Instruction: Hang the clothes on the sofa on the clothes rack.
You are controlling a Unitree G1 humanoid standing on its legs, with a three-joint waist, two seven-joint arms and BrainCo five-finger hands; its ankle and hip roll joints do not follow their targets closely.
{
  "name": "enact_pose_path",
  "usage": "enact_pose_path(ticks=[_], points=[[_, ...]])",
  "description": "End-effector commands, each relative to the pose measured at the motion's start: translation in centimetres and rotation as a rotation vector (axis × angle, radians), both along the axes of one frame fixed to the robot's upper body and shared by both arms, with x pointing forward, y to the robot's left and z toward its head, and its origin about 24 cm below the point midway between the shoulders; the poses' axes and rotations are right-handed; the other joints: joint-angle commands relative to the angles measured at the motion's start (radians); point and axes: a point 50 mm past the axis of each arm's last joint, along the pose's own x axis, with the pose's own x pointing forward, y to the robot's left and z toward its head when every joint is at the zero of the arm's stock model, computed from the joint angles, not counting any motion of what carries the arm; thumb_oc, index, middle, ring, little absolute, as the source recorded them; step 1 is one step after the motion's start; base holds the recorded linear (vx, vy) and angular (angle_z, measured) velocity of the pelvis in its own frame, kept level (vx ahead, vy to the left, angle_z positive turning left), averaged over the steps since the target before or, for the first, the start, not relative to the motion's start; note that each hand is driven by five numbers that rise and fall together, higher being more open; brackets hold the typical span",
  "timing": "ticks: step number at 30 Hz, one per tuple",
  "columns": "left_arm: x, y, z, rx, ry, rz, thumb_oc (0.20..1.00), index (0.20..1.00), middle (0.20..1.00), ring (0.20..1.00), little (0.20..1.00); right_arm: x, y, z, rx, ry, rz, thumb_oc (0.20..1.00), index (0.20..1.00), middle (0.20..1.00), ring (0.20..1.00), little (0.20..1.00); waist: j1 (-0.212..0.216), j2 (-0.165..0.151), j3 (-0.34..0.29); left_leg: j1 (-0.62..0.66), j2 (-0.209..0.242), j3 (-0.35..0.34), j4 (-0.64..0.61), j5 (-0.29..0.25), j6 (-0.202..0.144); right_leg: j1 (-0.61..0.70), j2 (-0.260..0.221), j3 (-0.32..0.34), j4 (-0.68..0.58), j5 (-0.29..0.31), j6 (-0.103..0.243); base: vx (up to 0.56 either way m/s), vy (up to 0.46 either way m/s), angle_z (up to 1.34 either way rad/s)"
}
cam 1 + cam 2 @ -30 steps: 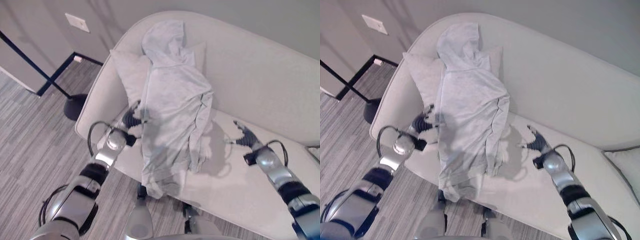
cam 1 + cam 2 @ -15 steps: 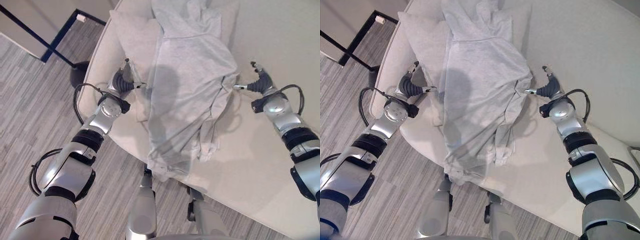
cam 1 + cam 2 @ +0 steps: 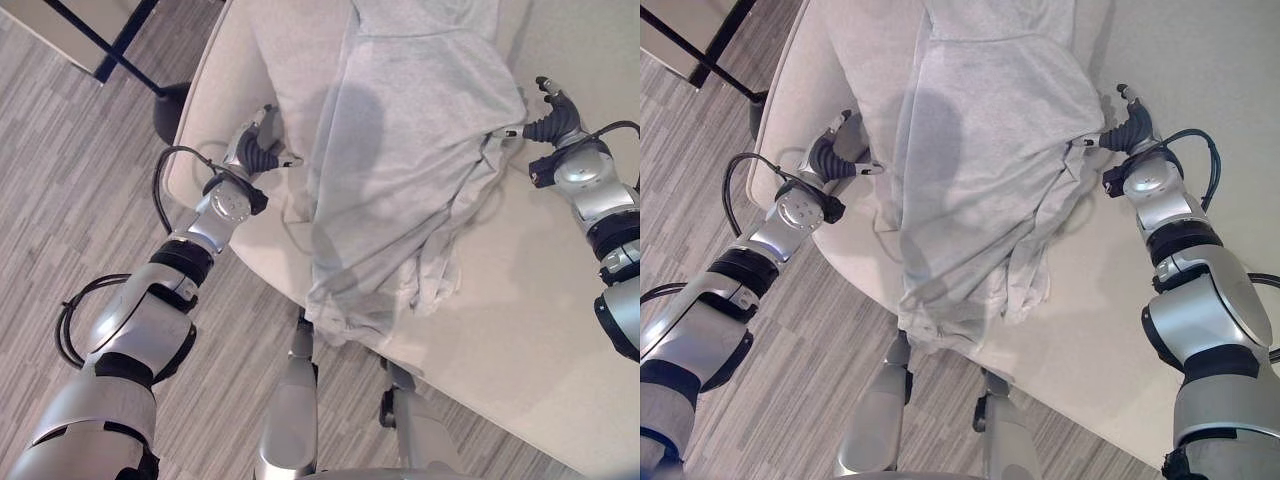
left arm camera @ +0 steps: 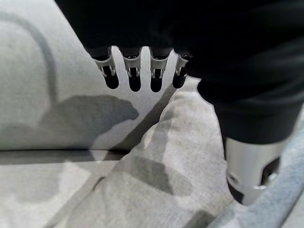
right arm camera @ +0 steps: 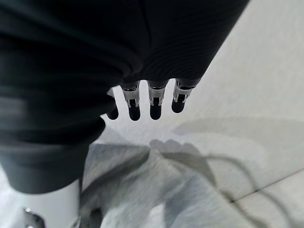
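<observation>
Both arms reach forward over the sofa, one on each side of the hoodie. The left hand sits at the garment's left edge, over the pillow, fingers straight and spread a little, thumb apart, nothing in its grip; cloth lies just under the palm. The right hand hangs at the right edge where the cloth bunches, fingers straight, thumb pointing toward the fabric, not closed on it. The hoodie is spread down the backrest and seat, its hem spilling over the seat's front edge. To the right of it the seat is bare and wide. On the floor to the left stands the rack's dark base with a bar rising from it, close to the sofa's end
</observation>
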Motion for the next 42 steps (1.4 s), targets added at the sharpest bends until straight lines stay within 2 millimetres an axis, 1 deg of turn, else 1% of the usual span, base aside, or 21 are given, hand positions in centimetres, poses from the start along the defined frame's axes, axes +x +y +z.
enact_pose_path(ticks=[1, 2, 3, 5, 7, 8, 13, 17, 19, 23, 25, 27, 31, 35, 36, 37, 38, 39, 40, 41, 42], points=[[0.5, -1.5, 4.0, -0.043, -0.128, -0.046, 1.0, 1.0, 1.0, 1.0, 1.0, -0.6, -0.5, 3.5, -0.019, -0.12, -0.002, 1.0, 1.0, 1.0, 1.0, 1.0, 0.012, -0.009, -0.015, 0.011, -0.09, 0.014, 0.002, -0.039, -0.023, -0.003, 0.04, 0.046, 0.002, -0.007, 0.102, 0.03, 0.013, 0.02], [0.6, -2.6, 4.6, -0.05, -0.139, -0.075, 1.0, 1.0, 1.0, 1.0, 1.0, -0.4, 0.5, 4.2, -0.022, -0.141, 0.037, 1.0, 1.0, 1.0, 1.0, 1.0, 0.011, -0.009, -0.016, 0.003, -0.093, 0.016, 0.002, -0.039, -0.023, -0.008, 0.042, 0.046, 0.002, -0.007, 0.101, 0.05, 0.018, 0.02], [0.6, -2.9, 4.6, -0.055, -0.138, -0.085, 1.0, 1.0, 1.0, 1.0, 1.0, -0.3, 0.8, 4.1, -0.013, -0.144, 0.056, 1.0, 1.0, 1.0, 1.0, 1.0, 0.009, -0.008, -0.017, 0.003, -0.094, 0.015, 0.002, -0.04, -0.022, -0.008, 0.043, 0.047, 0.002, -0.007, 0.101, 0.06, 0.017, 0.02], [0.7, -3.5, 4.7, -0.059, -0.138, -0.102, 1.0, 1.0, 1.0, 1.0, 1.0, -0.1, 2.0, 4.2, -0.022, -0.145, 0.098, 1.0, 1.0, 1.0, 1.0, 1.0, 0.007, -0.01, -0.017, 0.005, -0.096, 0.014, 0.002, -0.041, -0.022, -0.007, 0.044, 0.047, 0.002, -0.008, 0.1, 0.03, 0.007, 0.0], [0.7, -3.7, 4.6, -0.056, -0.132, -0.105, 1.0, 1.0, 1.0, 1.0, 1.0, 0.1, 2.7, 4.0, -0.058, -0.134, 0.116, 1.0, 1.0, 1.0, 1.0, 1.0, 0.004, -0.011, -0.017, 0.006, -0.096, 0.016, 0.002, -0.041, -0.021, -0.005, 0.045, 0.049, 0.002, -0.009, 0.098, 0.0, 0.0, 0.0], [0.7, -3.7, 4.6, -0.056, -0.132, -0.105, 1.0, 1.0, 1.0, 1.0, 1.0, 0.1, 2.7, 4.0, -0.058, -0.134, 0.117, 1.0, 1.0, 1.0, 1.0, 1.0, 0.004, -0.011, -0.016, 0.006, -0.096, 0.016, 0.002, -0.041, -0.021, -0.004, 0.045, 0.049, 0.002, -0.009, 0.098, 0.0, 0.0, 0.0], [0.9, -4.8, 3.9, -0.068, -0.097, -0.129, 1.0, 1.0, 1.0, 1.0, 1.0, 0.8, 4.6, 2.7, -0.183, -0.066, 0.142, 1.0, 1.0, 1.0, 1.0, 1.0, 0.005, -0.016, -0.014, 0.01, -0.094, 0.013, 0.002, -0.04, -0.019, 0.0, 0.048, 0.052, 0.002, -0.011, 0.095, 0.01, -0.006, 0.03], [0.9, -5.3, 3.6, -0.079, -0.083, -0.145, 1.0, 1.0, 1.0, 1.0, 1.0, 1.0, 5.1, 2.2, -0.242, -0.032, 0.141, 1.0, 1.0, 1.0, 1.0, 1.0, 0.006, -0.014, -0.012, 0.009, -0.096, 0.011, 0.002, -0.04, -0.019, -0.001, 0.048, 0.049, 0.002, -0.009, 0.095, 0.0, -0.003, 0.01], [1.0, -5.8, 3.1, -0.076, -0.063, -0.154, 1.0, 1.0, 1.0, 1.0, 1.0, 1.2, 5.4, 1.8, -0.266, -0.011, 0.14, 1.0, 1.0, 1.0, 1.0, 1.0, 0.008, -0.013, -0.01, 0.009, -0.097, 0.01, 0.002, -0.04, -0.018, -0.002, 0.049, 0.049, 0.002, -0.009, 0.094, 0.01, -0.009, -0.04], [0.9, -7.3, 2.2, -0.068, -0.034, -0.188, 1.0, 1.0, 1.0, 1.0, 1.0, 1.5, 5.9, 0.9, -0.265, 0.016, 0.138, 1.0, 1.0, 1.0, 1.0, 1.0, 0.012, -0.008, -0.003, 0.006, -0.099, 0.007, 0.002, -0.038, -0.018, -0.004, 0.049, 0.047, 0.002, -0.008, 0.093, 0.0, 0.0, 0.0], [0.9, -7.4, 2.2, -0.067, -0.032, -0.189, 1.0, 1.0, 1.0, 1.0, 1.0, 1.5, 6.1, 0.8, -0.268, 0.018, 0.141, 1.0, 1.0, 1.0, 1.0, 1.0, 0.012, -0.007, -0.002, 0.005, -0.099, 0.008, 0.002, -0.037, -0.018, -0.005, 0.049, 0.046, 0.002, -0.007, 0.093, 0.0, -0.002, 0.02], [0.9, -7.9, 1.8, -0.057, -0.019, -0.2, 1.0, 1.0, 1.0, 1.0, 1.0, 1.6, 6.8, 0.3, -0.274, 0.029, 0.162, 1.0, 1.0, 1.0, 1.0, 1.0, 0.009, -0.008, 0.001, 0.004, -0.1, 0.008, 0.002, -0.038, -0.017, -0.006, 0.05, 0.047, 0.002, -0.006, 0.093, 0.0, 0.0, 0.0], [1.1, -7.8, 2.1, -0.027, -0.017, -0.196, 1.0, 1.0, 1.0, 1.0, 1.0, 1.7, 7.8, 0.3, -0.26, 0.012, 0.196, 1.0, 1.0, 1.0, 1.0, 1.0, -0.003, -0.013, 0.008, -0.006, -0.101, 0.009, 0.002, -0.035, -0.017, -0.018, 0.053, 0.052, 0.002, -0.001, 0.093, -0.01, 0.005, -0.04], [1.3, -7.2, 2.4, -0.013, -0.016, -0.173, 1.0, 1.0, 1.0, 1.0, 1.0, 1.6, 8.3, 0.7, -0.252, -0.011, 0.212, 1.0, 1.0, 1.0, 1.0, 1.0, -0.014, -0.018, 0.012, -0.022, -0.098, 0.012, 0.002, -0.033, -0.017, -0.038, 0.053, 0.052, 0.002, 0.004, 0.093, -0.01, 0.008, -0.01], [1.4, -6.5, 2.9, 0.011, -0.02, -0.149, 1.0, 1.0, 1.0, 1.0, 1.0, 1.5, 8.6, 1.3, -0.244, -0.043, 0.225, 1.0, 1.0, 1.0, 1.0, 1.0, -0.028, -0.024, 0.017, -0.039, -0.094, 0.015, 0.002, -0.031, -0.019, -0.058, 0.054, 0.051, 0.002, 0.011, 0.095, -0.02, 0.016, -0.03], [1.4, -6.5, 2.9, 0.011, -0.02, -0.149, 1.0, 1.0, 1.0, 1.0, 1.0, 1.5, 8.6, 1.3, -0.244, -0.043, 0.225, 1.0, 1.0, 1.0, 1.0, 1.0, -0.028, -0.024, 0.016, -0.039, -0.094, 0.015, 0.002, -0.031, -0.019, -0.058, 0.054, 0.051, 0.002, 0.011, 0.095, -0.03, 0.027, -0.07], [1.5, -6.2, 2.9, 0.026, -0.017, -0.137, 0.937, 0.937, 0.937, 0.937, 0.937, 1.4, 8.7, 1.5, -0.239, -0.054, 0.231, 0.831, 0.831, 0.831, 0.831, 0.831, -0.035, -0.026, 0.019, -0.045, -0.092, 0.016, 0.002, -0.031, -0.019, -0.066, 0.054, 0.053, 0.002, 0.013, 0.095, -0.01, 0.015, -0.07], [1.5, -6.1, 2.9, 0.031, -0.015, -0.131, 0.831, 0.831, 0.831, 0.831, 0.831, 1.4, 8.9, 1.8, -0.235, -0.069, 0.239, 0.551, 0.551, 0.551, 0.551, 0.551, -0.039, -0.03, 0.02, -0.049, -0.092, 0.017, 0.002, -0.031, -0.02, -0.071, 0.055, 0.053, 0.002, 0.015, 0.096, -0.02, 0.013, -0.08], [1.6, -5.8, 2.9, 0.036, -0.009, -0.121, 0.551, 0.551, 0.551, 0.551, 0.551, 1.3, 8.9, 2.0, -0.232, -0.084, 0.244, 0.382, 0.382, 0.382, 0.382, 0.382, -0.046, -0.034, 0.02, -0.055, -0.09, 0.018, 0.002, -0.029, -0.02, -0.075, 0.054, 0.054, 0.002, 0.017, 0.096, -0.01, 0.004, -0.09], [1.6, -5.7, 3.0, 0.037, -0.009, -0.117, 0.423, 0.423, 0.423, 0.423, 0.423, 1.2, 8.9, 2.2, -0.23, -0.093, 0.247, 0.2, 0.2, 0.2, 0.2, 0.2, -0.049, -0.035, 0.02, -0.057, -0.09, 0.018, 0.002, -0.029, -0.02, -0.078, 0.054, 0.054, 0.002, 0.019, 0.097, -0.02, 0.009, -0.1], [1.7, -5.4, 2.9, 0.042, -0.005, -0.107, 0.2, 0.2, 0.2, 0.2, 0.2, 1.1, 8.9, 2.3, -0.231, -0.101, 0.25, 0.2, 0.2, 0.2, 0.2, 0.2, -0.053, -0.038, 0.02, -0.059, -0.088, 0.02, 0.002, -0.029, -0.02, -0.08, 0.054, 0.055, 0.002, 0.02, 0.098, -0.02, 0.02, -0.1]])
